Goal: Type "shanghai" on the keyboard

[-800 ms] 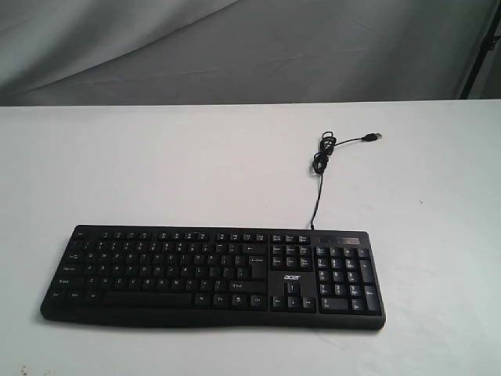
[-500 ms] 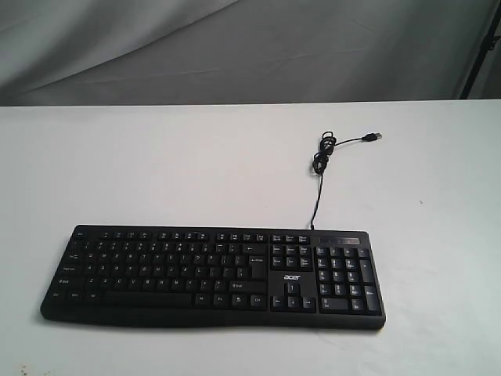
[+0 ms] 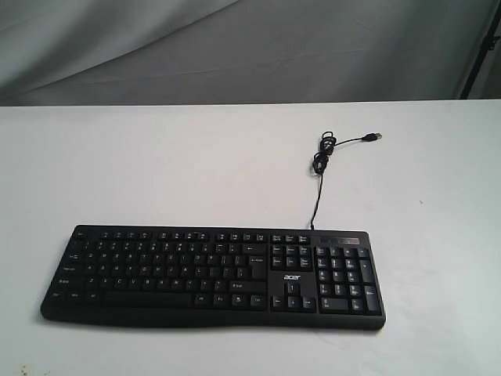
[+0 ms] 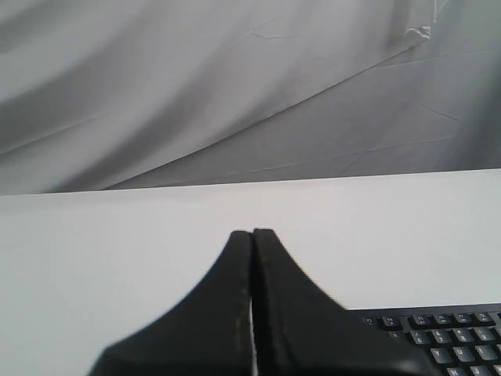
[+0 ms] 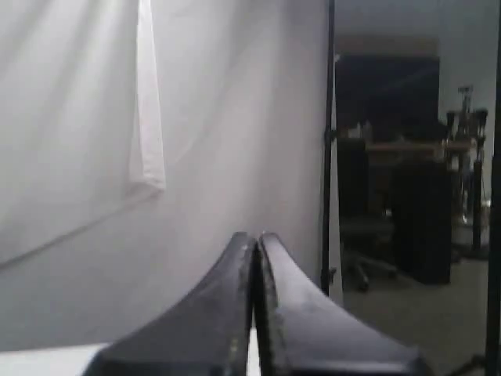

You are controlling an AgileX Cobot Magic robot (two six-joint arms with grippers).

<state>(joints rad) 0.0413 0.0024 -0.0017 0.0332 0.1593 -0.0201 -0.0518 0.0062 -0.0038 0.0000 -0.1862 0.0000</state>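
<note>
A wide black keyboard (image 3: 213, 276) with a number pad and a small white "acer" logo lies on the white table, towards its front edge. Its thin black USB cable (image 3: 321, 160) runs back from it, coiled, and ends in a plug. Neither arm shows in the exterior view. My left gripper (image 4: 252, 233) is shut with nothing in it; a corner of the keyboard (image 4: 450, 345) shows beside its fingers. My right gripper (image 5: 256, 236) is shut too, pointing off the table towards a white curtain.
The white table (image 3: 156, 164) carries only the keyboard and cable. A grey cloth backdrop (image 3: 235, 47) hangs behind it. In the right wrist view a black stand pole (image 5: 329, 141) and dark furniture stand beyond the table.
</note>
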